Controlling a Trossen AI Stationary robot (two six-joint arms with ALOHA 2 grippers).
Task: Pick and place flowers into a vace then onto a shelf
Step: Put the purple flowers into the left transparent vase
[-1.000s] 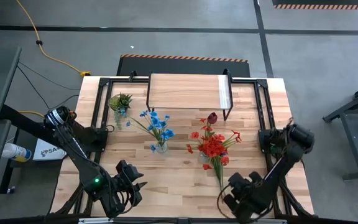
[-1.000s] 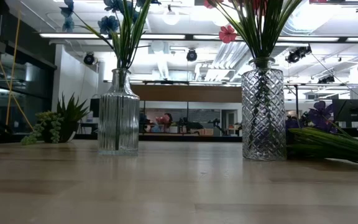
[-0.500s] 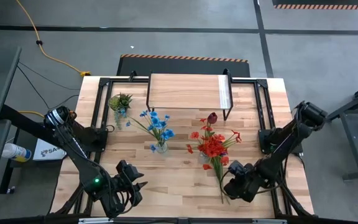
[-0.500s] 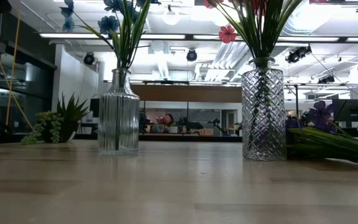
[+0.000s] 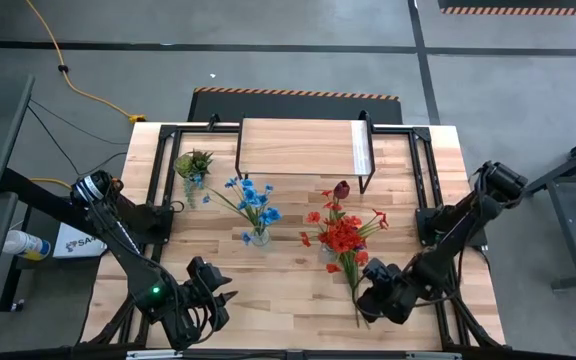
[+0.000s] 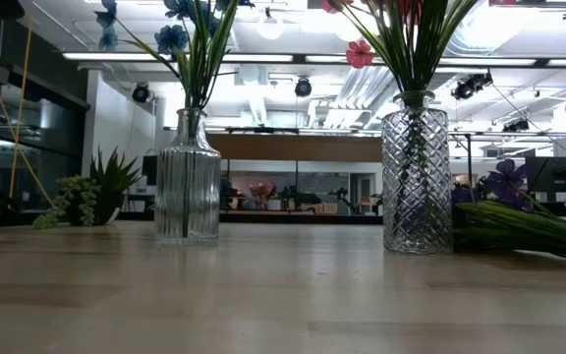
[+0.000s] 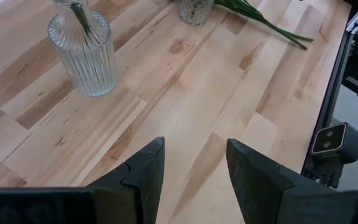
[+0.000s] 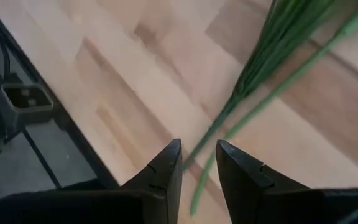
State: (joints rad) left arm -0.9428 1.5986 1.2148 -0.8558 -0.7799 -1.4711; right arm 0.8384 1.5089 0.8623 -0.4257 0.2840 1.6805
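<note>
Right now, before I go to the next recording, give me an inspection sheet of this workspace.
Surface: plank table, bare at the near edge.
Job's things: blue flowers in a ribbed glass vase; red flowers in a diamond-cut vase; loose stems lying flat beside it; shelf holds nothing.
Clutter: small potted plant at the far left.
Grippers: left gripper open, holding nothing, near edge; right gripper open, fingers straddling the loose stems' ends, not closed on them.
Cables: yellow cable on the floor.
Surroundings: grey floor, striped mat behind the table.
</note>
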